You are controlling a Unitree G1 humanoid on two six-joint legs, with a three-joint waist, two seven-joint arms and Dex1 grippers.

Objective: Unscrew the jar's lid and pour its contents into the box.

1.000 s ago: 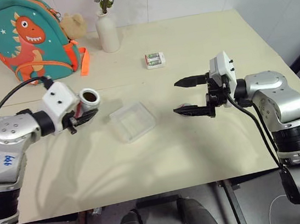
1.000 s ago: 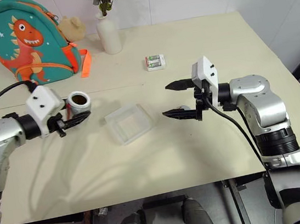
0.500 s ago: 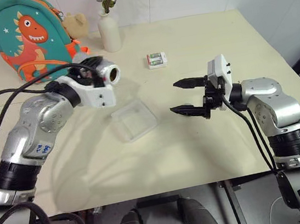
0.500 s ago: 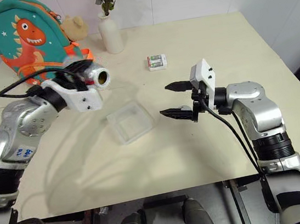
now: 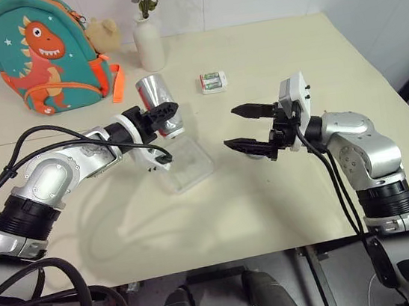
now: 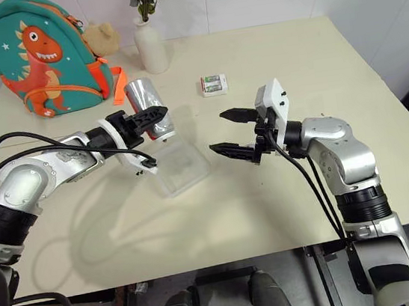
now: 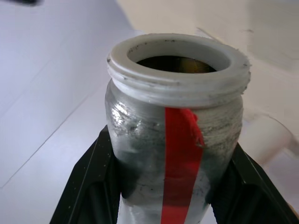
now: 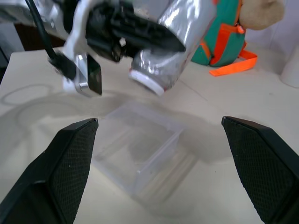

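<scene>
Risk: silvery-grey cylindrical jar with red stripe (image 5: 160, 105) tipped mouth-down over edge of shallow clear plastic box (image 5: 185, 165), not its centre; brown bits inside could spill onto cream table (image 5: 284, 188) if mouth sits too far toward box's rim; smooth jar may slip in grip; left gripper (image 5: 163, 116) clamped around jar's body, mouth just past fingertips, above box; right gripper (image 5: 250, 126) spread wide, empty, beside box.

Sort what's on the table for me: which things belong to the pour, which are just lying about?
In the job: jar, tipped mouth-down in the left hand; box beneath it.

Lying about: backpack, vase, soft toy, small white pack.
</scene>
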